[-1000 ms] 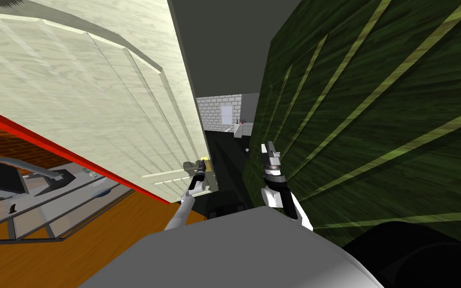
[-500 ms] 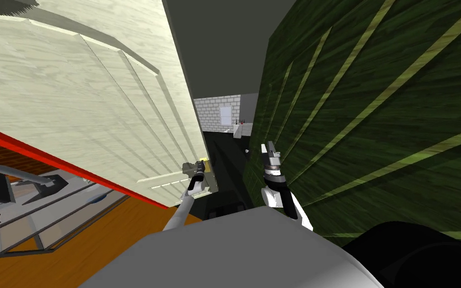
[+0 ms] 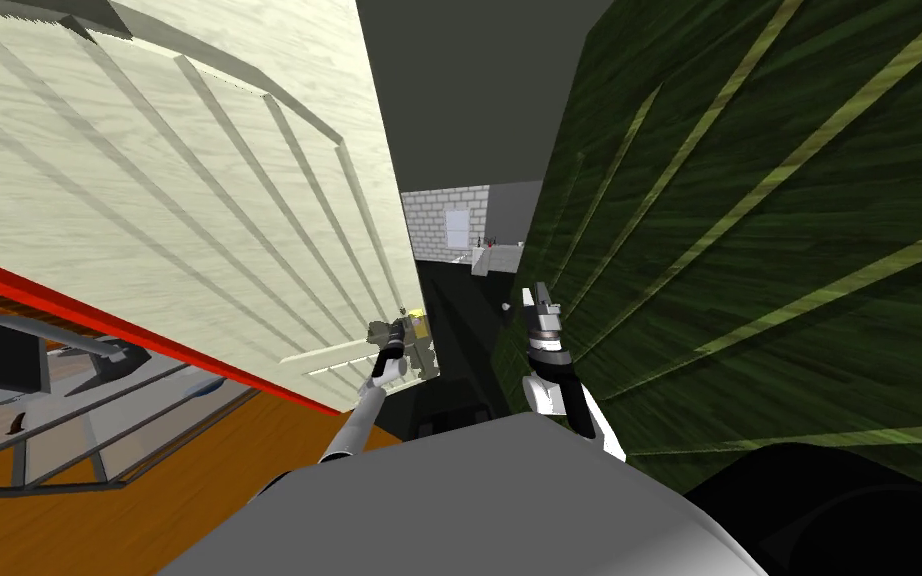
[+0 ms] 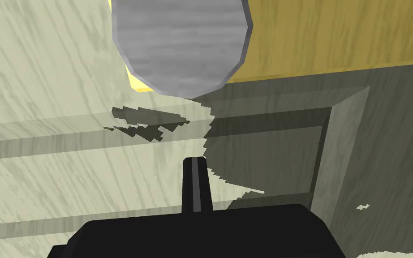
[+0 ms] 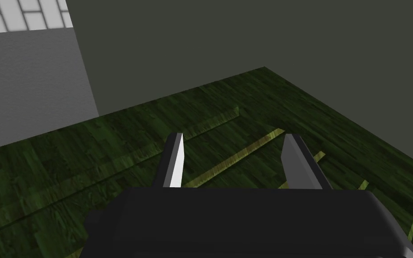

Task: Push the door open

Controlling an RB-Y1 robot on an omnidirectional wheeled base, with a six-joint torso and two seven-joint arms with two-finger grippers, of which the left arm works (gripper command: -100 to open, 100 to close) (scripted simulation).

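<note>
A pale wood-grain panelled door (image 3: pixel 199 230) fills the left of the head view, its free edge beside a narrow gap. My left gripper (image 3: pixel 396 335) is at that edge, low on the door. In the left wrist view its fingers (image 4: pixel 196 183) stand pressed together, shut on nothing, close to the door panel (image 4: pixel 44 148). Just beyond the fingers are a round grey knob (image 4: pixel 181 45) and a yellow block (image 4: pixel 335 36). My right gripper (image 3: pixel 539 298) is raised beside a dark green panelled surface (image 3: pixel 749 250), its fingers open (image 5: pixel 232 156) with nothing between them.
Through the gap a dark floor (image 3: pixel 459 330) leads to a white brick wall (image 3: pixel 444 215) with a pale counter (image 3: pixel 494 260). At lower left an orange floor (image 3: pixel 199 470), a red strip (image 3: pixel 99 315) and a grey metal frame (image 3: pixel 49 420) lie under the door.
The left gripper's fingers have closed. The head view has shifted a little, and the pale door's panel lines now slant differently. The right arm has kept its place.
</note>
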